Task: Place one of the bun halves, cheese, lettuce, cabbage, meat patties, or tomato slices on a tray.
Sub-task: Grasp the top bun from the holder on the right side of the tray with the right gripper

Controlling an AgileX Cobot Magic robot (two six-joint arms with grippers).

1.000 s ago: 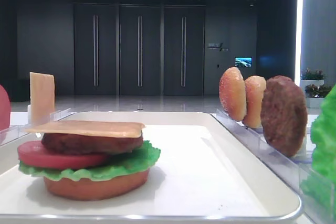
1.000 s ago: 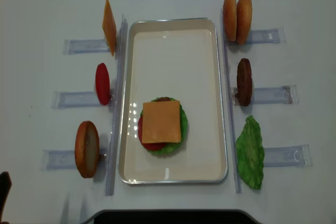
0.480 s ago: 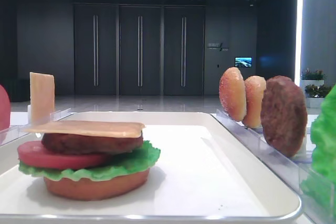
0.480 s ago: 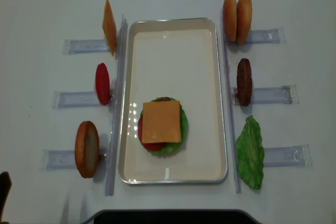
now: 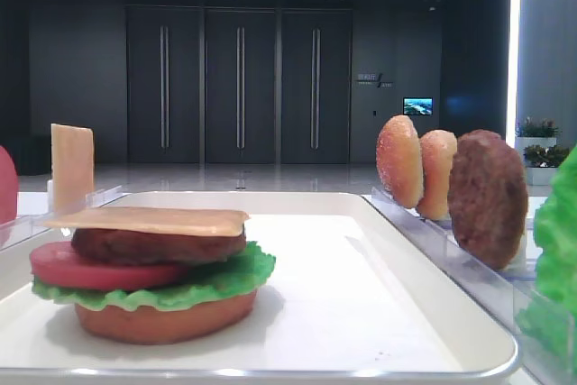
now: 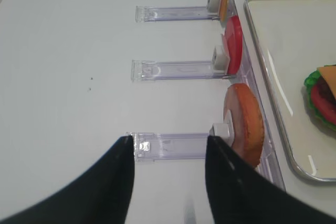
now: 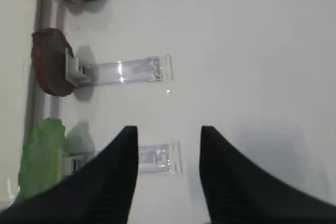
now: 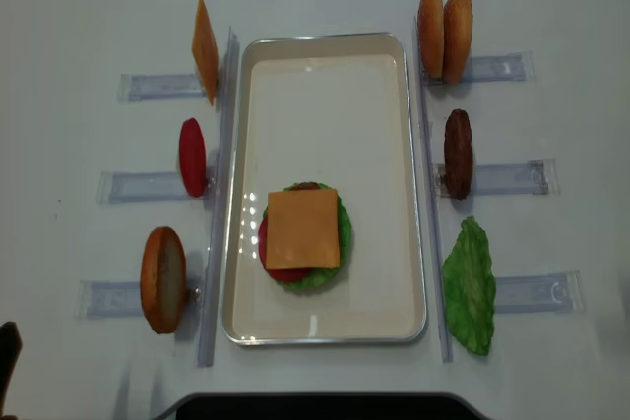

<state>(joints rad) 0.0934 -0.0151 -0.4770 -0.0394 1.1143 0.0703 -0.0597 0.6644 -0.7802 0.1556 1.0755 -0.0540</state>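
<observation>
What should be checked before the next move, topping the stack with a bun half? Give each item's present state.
1. Stack on the tray ends in cheese, flat and bare on top: ok.
2. Two bun halves stand upright in their rack, unobstructed: ok.
3. Right gripper open, nothing between its fingers: ok.
4. Left gripper open, empty, off the tray: ok.
5. Right gripper lined up on the buns: not ok, it hangs over the lettuce rack.

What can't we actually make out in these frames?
- Layers under the cheese: in the overhead view it covers most of the stack.
- Lettuce: cut off by the low front view's right edge.
- Tomato slice: cut off at its left edge.
- Right end effector: base cropped by the wrist view's bottom edge.
</observation>
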